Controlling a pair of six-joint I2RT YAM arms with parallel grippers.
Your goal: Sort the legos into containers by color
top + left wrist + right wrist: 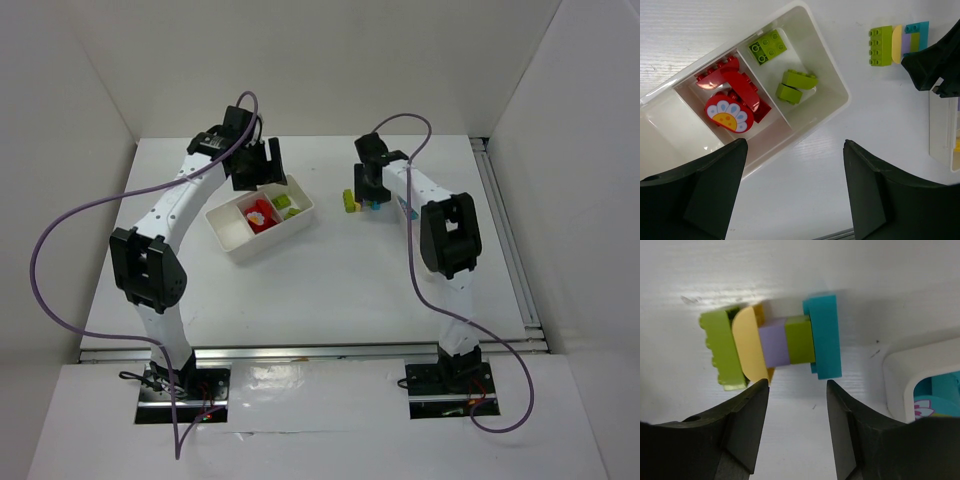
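Right claw (797, 385) open, empty. Mixed-colour stack (775, 342) lies unsplit on counter (790, 270) at its 12 o'clock. Risk: grabbing it whole likely bins wrong colours together. Left claw (795, 145) open over tray (825, 57).

White table (330, 290), white walls (60, 150)

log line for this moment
left gripper open above tray | right gripper open at brick stack, on table | red bricks, green bricks in tray
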